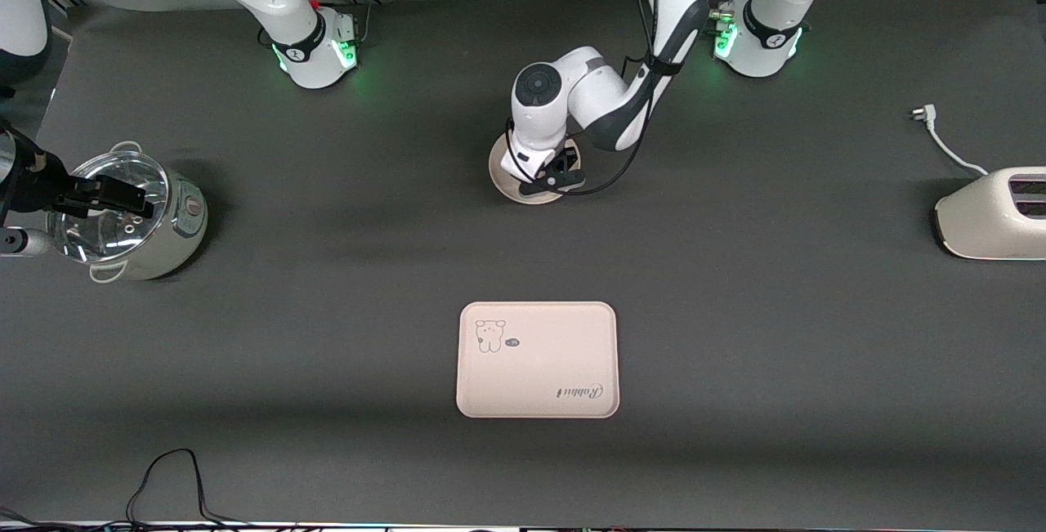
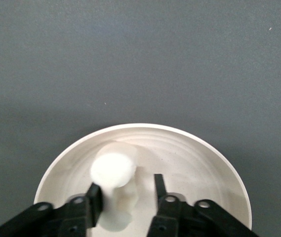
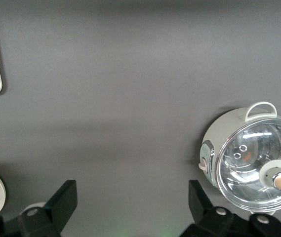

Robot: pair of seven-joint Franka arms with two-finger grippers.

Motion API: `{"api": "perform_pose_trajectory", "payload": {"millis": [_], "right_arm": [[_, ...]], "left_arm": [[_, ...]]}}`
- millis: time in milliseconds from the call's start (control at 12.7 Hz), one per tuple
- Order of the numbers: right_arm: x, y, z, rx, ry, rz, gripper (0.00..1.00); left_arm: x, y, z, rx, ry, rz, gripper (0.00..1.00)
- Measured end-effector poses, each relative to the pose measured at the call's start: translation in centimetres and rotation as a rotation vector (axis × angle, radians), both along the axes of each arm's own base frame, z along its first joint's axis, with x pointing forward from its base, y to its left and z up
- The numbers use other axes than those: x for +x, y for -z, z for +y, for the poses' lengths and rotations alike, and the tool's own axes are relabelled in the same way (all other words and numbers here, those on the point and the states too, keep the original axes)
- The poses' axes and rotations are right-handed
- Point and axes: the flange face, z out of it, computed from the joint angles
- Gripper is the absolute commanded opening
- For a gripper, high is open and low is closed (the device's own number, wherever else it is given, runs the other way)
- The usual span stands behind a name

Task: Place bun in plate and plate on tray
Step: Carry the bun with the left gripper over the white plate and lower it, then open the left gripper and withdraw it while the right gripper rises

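Note:
The round cream plate (image 1: 511, 185) lies on the dark mat midway between the arm bases and the tray. My left gripper (image 1: 564, 172) is low over it. In the left wrist view the off-white bun (image 2: 113, 170) sits in the plate (image 2: 219, 163) between my left gripper's (image 2: 126, 186) open fingers. One finger is against the bun and the other stands clear of it. The arm hides the bun in the front view. The cream-pink tray (image 1: 537, 359) lies nearer to the front camera. My right gripper (image 1: 135, 195) waits open and empty, high over the right arm's end.
A pot with a glass lid (image 1: 163, 238) stands at the right arm's end; it also shows in the right wrist view (image 3: 249, 158). A white toaster (image 1: 993, 217) with a loose cable (image 1: 940, 140) stands at the left arm's end. A black cable (image 1: 172, 475) lies near the front edge.

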Motion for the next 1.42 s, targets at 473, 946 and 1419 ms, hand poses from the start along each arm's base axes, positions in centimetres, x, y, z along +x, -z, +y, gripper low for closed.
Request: {"api": "perform_pose_trajectory", "payload": {"millis": [473,946,1419], "right_arm": [[0.0,0.2,0.0,0.000,0.000,0.005,1.00],[-0.1,0.4,0.0,0.001,0.000,0.010,1.00],[-0.1,0.5,0.0,0.001,0.000,0.010,1.00]], "left_arm": [[0.0,0.0,0.0,0.002,-0.006,-0.001,1.00],[0.0,0.0,-0.1,0.002,-0.018,-0.001,1.00],[1.6,-1.1,0.4,0.022,-0.008,-0.023,1.00]]}}
